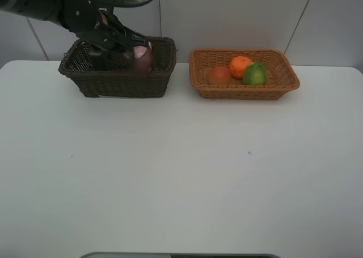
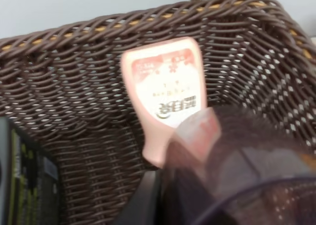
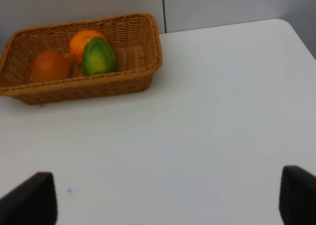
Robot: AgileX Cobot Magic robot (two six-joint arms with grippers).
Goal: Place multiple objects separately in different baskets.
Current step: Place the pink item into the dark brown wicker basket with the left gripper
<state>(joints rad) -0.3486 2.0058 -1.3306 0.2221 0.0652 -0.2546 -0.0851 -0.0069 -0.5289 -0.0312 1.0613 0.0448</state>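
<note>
Now | left claw state unclear | mauve cup at fingertips, inside dark basket

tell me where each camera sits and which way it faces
exterior high: mounted high, facing the white table; left arm reaches into the dark brown wicker basket.
left wrist: inside that basket, facing the pink tube; no fingers distinguishable.
right wrist: high over the table; dark fingertips show.
Shared: tan wicker basket, exterior and right wrist.

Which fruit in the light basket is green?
The bumpy fruit at the right end of the basket. Beside it sits an orange; the reddish peach lies farther left.
</note>
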